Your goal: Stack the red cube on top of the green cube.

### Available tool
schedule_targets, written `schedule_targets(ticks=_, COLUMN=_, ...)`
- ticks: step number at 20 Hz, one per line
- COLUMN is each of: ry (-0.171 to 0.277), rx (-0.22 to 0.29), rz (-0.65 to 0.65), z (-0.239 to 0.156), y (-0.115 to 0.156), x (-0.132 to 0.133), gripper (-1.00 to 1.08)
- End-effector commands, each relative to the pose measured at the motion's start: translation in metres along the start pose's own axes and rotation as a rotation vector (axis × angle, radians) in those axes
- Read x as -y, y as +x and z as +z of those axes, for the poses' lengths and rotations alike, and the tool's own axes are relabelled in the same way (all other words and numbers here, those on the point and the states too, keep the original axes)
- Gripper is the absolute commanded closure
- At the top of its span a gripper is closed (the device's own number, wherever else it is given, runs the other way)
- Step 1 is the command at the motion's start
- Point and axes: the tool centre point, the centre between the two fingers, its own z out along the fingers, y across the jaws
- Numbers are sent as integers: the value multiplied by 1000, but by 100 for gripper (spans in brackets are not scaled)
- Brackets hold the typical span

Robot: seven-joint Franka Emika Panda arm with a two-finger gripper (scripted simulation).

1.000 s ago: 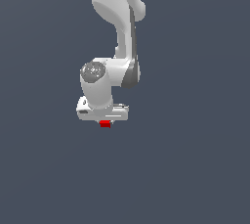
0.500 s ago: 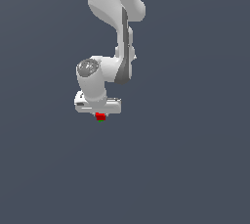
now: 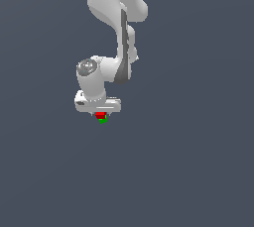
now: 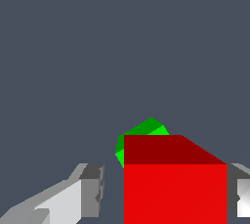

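The red cube rests directly on top of the green cube, below the white hand. In the wrist view the red cube fills the foreground and the green cube peeks out from under its far edge, turned slightly. My gripper straddles the red cube, open. One finger stands clearly apart from the cube's side, with bare floor showing in the gap. The other finger shows right at the cube's opposite edge.
The white arm rises above the hand toward the top of the exterior view. Plain dark grey floor surrounds the two cubes, and no other object shows.
The hand carried the red cube toward the exterior view's left and a little upward in the picture, slowing. The green cube now shows under the red one, and a finger stands off it.
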Motion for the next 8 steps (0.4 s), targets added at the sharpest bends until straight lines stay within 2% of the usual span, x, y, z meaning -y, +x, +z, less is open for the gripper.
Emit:
schedule_targets(ticks=1, ry=0, rx=-1, rz=-1, z=0, y=0, x=0, gripper=-92)
schedule_targets(ticks=8, ry=0, rx=-1, rz=-1, z=0, y=0, x=0, gripper=-92)
